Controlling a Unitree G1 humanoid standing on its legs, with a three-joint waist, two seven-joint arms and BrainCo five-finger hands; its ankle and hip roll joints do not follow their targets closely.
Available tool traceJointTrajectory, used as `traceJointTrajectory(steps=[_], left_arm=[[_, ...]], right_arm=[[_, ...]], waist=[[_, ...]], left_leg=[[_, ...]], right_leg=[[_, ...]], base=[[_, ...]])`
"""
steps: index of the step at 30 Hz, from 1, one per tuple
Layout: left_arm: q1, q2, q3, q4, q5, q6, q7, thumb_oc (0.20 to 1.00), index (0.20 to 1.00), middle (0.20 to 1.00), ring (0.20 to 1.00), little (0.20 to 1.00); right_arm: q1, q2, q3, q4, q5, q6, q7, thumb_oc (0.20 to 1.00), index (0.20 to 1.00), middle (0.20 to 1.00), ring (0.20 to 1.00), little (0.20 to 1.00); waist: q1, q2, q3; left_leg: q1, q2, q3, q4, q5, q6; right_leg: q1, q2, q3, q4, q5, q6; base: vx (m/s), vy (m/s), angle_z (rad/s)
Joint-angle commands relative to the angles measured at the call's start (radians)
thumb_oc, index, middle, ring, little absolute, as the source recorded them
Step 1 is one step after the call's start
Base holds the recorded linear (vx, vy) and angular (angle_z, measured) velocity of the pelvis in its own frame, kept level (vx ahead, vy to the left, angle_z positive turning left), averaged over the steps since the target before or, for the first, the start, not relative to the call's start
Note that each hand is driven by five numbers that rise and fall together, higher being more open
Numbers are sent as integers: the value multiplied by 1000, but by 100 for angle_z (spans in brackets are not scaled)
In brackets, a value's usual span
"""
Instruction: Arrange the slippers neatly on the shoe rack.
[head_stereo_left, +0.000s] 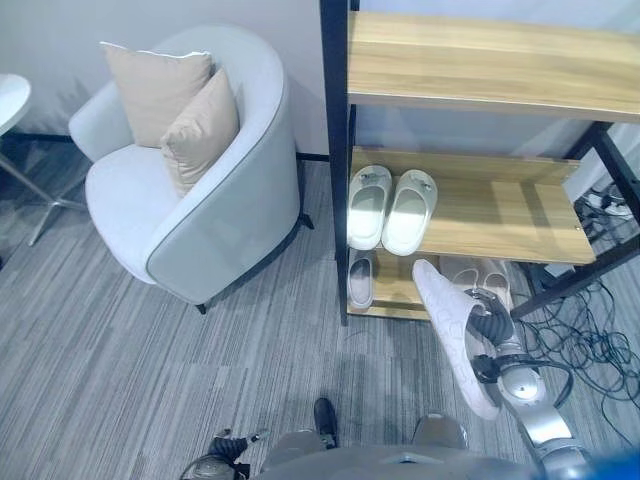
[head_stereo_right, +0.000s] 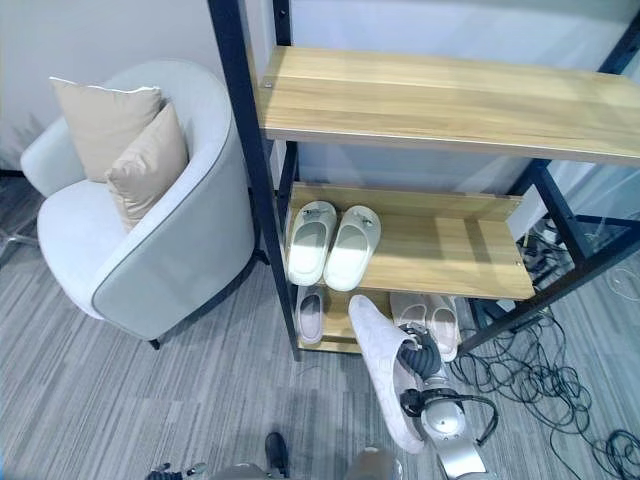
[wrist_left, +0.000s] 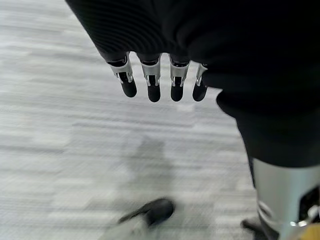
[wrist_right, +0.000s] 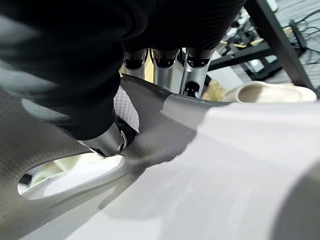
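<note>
Pale grey and textured on its sole, a slipper (head_stereo_left: 455, 335) is held up in front of the shoe rack (head_stereo_left: 336, 160) by the robot's right hand (head_stereo_left: 492, 322), its toe pointing toward the lowest shelf. The right wrist view shows the fingers (wrist_right: 161, 67) curled over the slipper's upper edge and the thumb (wrist_right: 102, 140) pressing the other side, pinching it. On the middle wooden shelf (head_stereo_left: 520, 215) a pair of white slippers (head_stereo_left: 391, 208) sits side by side at the left end, toes toward the wall. Below, on the bottom shelf, a single grey slipper (head_stereo_left: 361, 279) lies at the left, and a beige pair (head_stereo_right: 426, 318) rests further right, just behind the raised hand. The left hand (wrist_left: 160, 80) hangs low over the grey carpet (head_stereo_left: 100, 370) with its fingers straight and close together, holding nothing. A light grey armchair (head_stereo_left: 190, 200) with two tan cushions (head_stereo_left: 175, 105) stands left of the rack.
</note>
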Motion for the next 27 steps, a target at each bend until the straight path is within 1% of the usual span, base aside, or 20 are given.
traceJointTrajectory(steps=[1, 2, 3, 6, 8, 10, 12, 13, 15, 16, 17, 18, 19, 20, 21, 22, 23, 24, 26, 27], left_arm=[[-15, 3, 5, -5, 16, -14, 19, 1000, 1000, 1000, 1000, 1000], [-17, 0, -3, -11, 19, -23, 20, 1000, 1000, 1000, 1000, 1000], [-35, -5, -27, -37, 19, -31, 24, 1000, 1000, 1000, 1000, 1000], [-44, -8, -38, -56, 4, -37, 24, 1000, 1000, 1000, 1000, 1000], [-42, -24, -59, -72, -17, -43, 26, 1000, 1000, 1000, 1000, 1000], [-50, -25, -68, -85, -26, -48, 27, 1000, 1000, 1000, 1000, 1000], [-83, -12, -109, -135, -38, -63, 42, 1000, 1000, 1000, 1000, 1000], [-100, -1, -116, -181, -75, -76, 53, 1000, 1000, 1000, 1000, 1000], [-108, 6, -117, -253, -133, -97, 70, 1000, 1000, 1000, 1000, 1000], [-110, 19, -114, -346, -199, -114, 66, 1000, 1000, 1000, 1000, 1000], [-109, 33, -115, -398, -240, -129, 76, 1000, 1000, 1000, 1000, 1000], [-105, 34, -117, -432, -248, -139, 75, 1000, 1000, 1000, 1000, 1000], [-109, 46, -105, -461, -283, -146, 90, 1000, 1000, 1000, 1000, 1000], [-118, 47, -101, -479, -294, -151, 102, 1000, 1000, 1000, 1000, 1000], [-118, 47, -100, -479, -294, -151, 102, 1000, 1000, 1000, 1000, 1000], [-133, 48, -94, -487, -318, -158, 108, 1000, 1000, 1000, 1000, 1000], [-155, 51, -75, -505, -361, -167, 124, 1000, 1000, 1000, 1000, 1000], [-156, 51, -74, -505, -361, -167, 124, 1000, 1000, 1000, 1000, 1000], [-197, 60, -78, -495, -384, -168, 137, 1000, 1000, 1000, 1000, 1000], [-218, 62, -87, -487, -381, -166, 137, 1000, 1000, 1000, 1000, 1000]], right_arm=[[-26, -30, -22, -61, -5, -30, -4, 200, 200, 200, 200, 200], [-18, -31, -28, -58, 2, -32, -6, 200, 200, 200, 200, 200], [-4, -30, -27, -52, 20, -37, 0, 200, 200, 200, 200, 200], [-2, -51, -21, -39, 15, -39, 2, 200, 200, 200, 200, 200], [-6, -69, -28, -12, -2, -45, -14, 200, 200, 200, 200, 200], [-12, -74, -35, 2, -12, -42, -27, 200, 200, 200, 200, 200], [-69, -99, -37, 32, -31, -33, -69, 200, 200, 200, 200, 200], [-100, -122, -33, 32, -61, -25, -91, 200, 200, 200, 200, 200], [-133, -151, -19, 31, -101, -16, -117, 200, 200, 200, 200, 200], [-157, -169, -13, 13, -106, -3, -112, 200, 200, 200, 200, 200], [-178, -189, -6, -5, -118, 5, -122, 200, 200, 200, 200, 200], [-199, -199, 2, -7, -124, 11, -121, 200, 200, 200, 200, 200], [-233, -215, 9, -27, -153, 20, -128, 200, 200, 200, 200, 200], [-260, -217, 15, -27, -166, 28, -134, 200, 200, 200, 200, 200], [-262, -217, 16, -25, -166, 28, -134, 200, 200, 200, 200, 200], [-302, -219, 24, -18, -177, 34, -149, 200, 200, 200, 200, 200], [-367, -213, 26, -12, -176, 44, -169, 200, 200, 200, 200, 200], [-370, -213, 28, -10, -176, 44, -169, 200, 200, 200, 200, 200], [-460, -218, 29, -6, -157, 49, -202, 200, 200, 200, 200, 200], [-539, -232, 39, -10, -163, 61, -214, 200, 200, 200, 200, 200]], waist=[[2, 0, 57], [-2, -8, 55], [-7, -21, 58], [-6, -27, 59], [-6, -26, 74], [-9, -24, 84], [-7, -18, 122], [-2, -18, 135], [7, -19, 150], [15, -18, 161], [20, -18, 173], [24, -12, 178], [26, -9, 177], [28, -5, 178], [28, -6, 173], [29, -3, 173], [30, 6, 173], [30, 5, 167], [29, 15, 163], [31, 25, 166]], left_leg=[[2, 48, -155, 106, -138, -48], [-2, 45, -163, 119, -148, -50], [-15, 39, -177, 153, -160, -53], [-63, 47, -191, 184, -155, -62], [-127, 68, -219, 216, -147, -81], [-163, 73, -226, 240, -147, -88], [-285, 86, -251, 351, -161, -98], [-344, 86, -265, 409, -171, -102], [-405, 93, -274, 479, -188, -108], [-461, 100, -283, 542, -208, -108], [-507, 101, -286, 596, -219, -112], [-538, 111, -293, 646, -261, -115], [-626, 122, -297, 738, -292, -113], [-673, 125, -303, 787, -309, -108], [-683, 125, -302, 795, -312, -108], [-737, 130, -304, 845, -328, -104], [-822, 130, -308, 927, -354, -93], [-834, 130, -307, 935, -358, -93], [-956, 130, -307, 1052, -390, -87], [-1049, 126, -317, 1150, -424, -76]], right_leg=[[106, 70, 22, -227, 47, -10], [115, 81, 48, -266, 53, -2], [124, 103, 78, -297, 56, -8], [110, 116, 72, -294, 50, -22], [74, 129, 50, -264, 20, -44], [45, 128, 47, -233, 7, -50], [-60, 122, 47, -114, -30, -68], [-105, 123, 48, -61, -55, -76], [-161, 116, 40, 17, -84, -84], [-216, 109, 43, 84, -116, -91], [-257, 101, 39, 135, -130, -96], [-291, 100, 55, 189, -169, -88], [-385, 96, 71, 278, -202, -98], [-441, 93, 81, 335, -222, -107], [-451, 92, 83, 343, -226, -107], [-504, 87, 88, 391, -248, -114], [-597, 85, 111, 474, -278, -126], [-609, 85, 114, 482, -281, -126], [-722, 80, 134, 584, -326, -144], [-814, 79, 157, 678, -363, -161]], base=[[133, -161, -8], [156, -216, 22], [101, -172, 36], [-12, -149, 49], [-89, -219, 16], [-111, -121, 27], [-228, -103, 8], [-176, -87, -5], [-107, -104, 19], [-137, -113, 24], [-54, -100, 19], [-64, -70, 6], [-47, -48, -5], [-87, -24, -11], [-74, -8, 4], [-92, -16, 15], [-90, -16, 9], [-88, -5, -9], [-68, -3, -14], [-54, 6, -12]])
